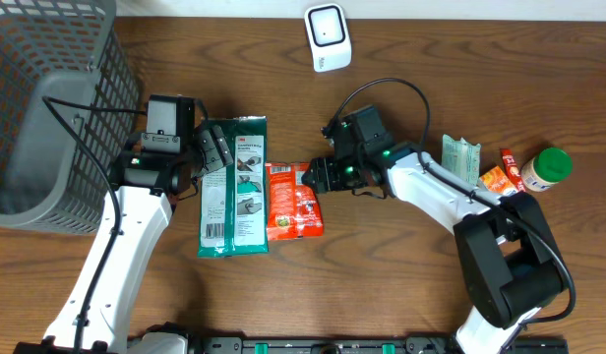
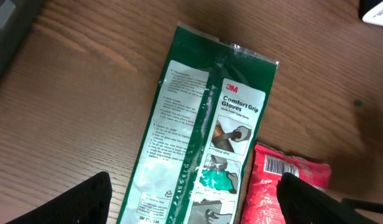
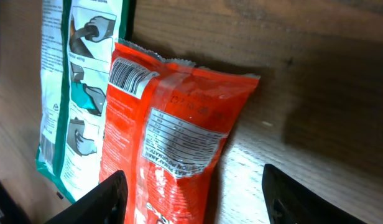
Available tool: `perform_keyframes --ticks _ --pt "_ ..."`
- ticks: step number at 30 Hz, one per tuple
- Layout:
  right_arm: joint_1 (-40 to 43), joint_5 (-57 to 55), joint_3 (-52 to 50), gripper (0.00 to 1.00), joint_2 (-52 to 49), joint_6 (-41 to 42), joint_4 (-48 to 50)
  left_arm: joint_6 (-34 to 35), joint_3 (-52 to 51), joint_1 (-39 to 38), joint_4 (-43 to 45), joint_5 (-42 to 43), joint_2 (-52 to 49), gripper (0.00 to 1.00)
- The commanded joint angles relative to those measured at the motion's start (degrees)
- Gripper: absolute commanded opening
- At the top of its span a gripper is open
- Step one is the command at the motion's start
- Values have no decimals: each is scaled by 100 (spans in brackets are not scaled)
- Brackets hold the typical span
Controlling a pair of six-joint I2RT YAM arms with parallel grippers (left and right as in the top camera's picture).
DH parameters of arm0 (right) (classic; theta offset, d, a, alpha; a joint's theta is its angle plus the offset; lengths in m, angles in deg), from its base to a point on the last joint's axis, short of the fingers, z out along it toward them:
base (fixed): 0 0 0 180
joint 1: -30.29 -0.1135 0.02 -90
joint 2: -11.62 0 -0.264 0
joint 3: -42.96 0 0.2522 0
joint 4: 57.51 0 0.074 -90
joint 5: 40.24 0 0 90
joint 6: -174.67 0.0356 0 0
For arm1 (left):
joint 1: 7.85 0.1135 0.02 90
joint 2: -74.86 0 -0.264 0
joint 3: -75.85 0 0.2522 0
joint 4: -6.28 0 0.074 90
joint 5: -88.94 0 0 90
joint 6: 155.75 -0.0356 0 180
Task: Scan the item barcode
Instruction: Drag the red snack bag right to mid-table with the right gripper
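A green 3M gloves pack (image 1: 234,187) lies flat on the table with a red snack bag (image 1: 293,202) against its right side. A barcode (image 3: 126,76) shows on the red bag's top corner. The white scanner (image 1: 328,37) stands at the back. My left gripper (image 1: 210,147) hovers open over the gloves pack (image 2: 198,143), its fingers (image 2: 86,199) spread narrower than the pack. At the bag's right edge my right gripper (image 1: 318,177) is open. The red bag (image 3: 173,143) lies partly between its fingers (image 3: 303,199), and the right one is clear of the bag.
A grey wire basket (image 1: 52,118) fills the left back corner. At the right lie a green packet (image 1: 460,157), a small orange pack (image 1: 498,179) and a green-lidded bottle (image 1: 544,167). Bare wood runs along the front.
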Motion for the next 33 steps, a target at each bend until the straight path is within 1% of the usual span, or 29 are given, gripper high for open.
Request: perform_keyframes --ticks 1,8,14,21,28,33 --pt "-173 -354 79 64 68 208 13 -76 9 15 -2 -114 15 85" --pt "-433 -570 13 63 52 219 2 -79 9 15 -2 -114 15 85" --pt "-702 -973 -61 62 28 509 15 -76 9 15 -2 -114 15 86" --pt "-857 -1209 -81 59 7 1117 11 -76 9 15 -2 -114 15 85" --pt "-1021 -1360 -98 56 7 1174 -4 -76 9 15 -2 -114 15 85" --pt "-1141 -1609 -260 54 7 1384 85 -76 9 15 -2 -114 15 85"
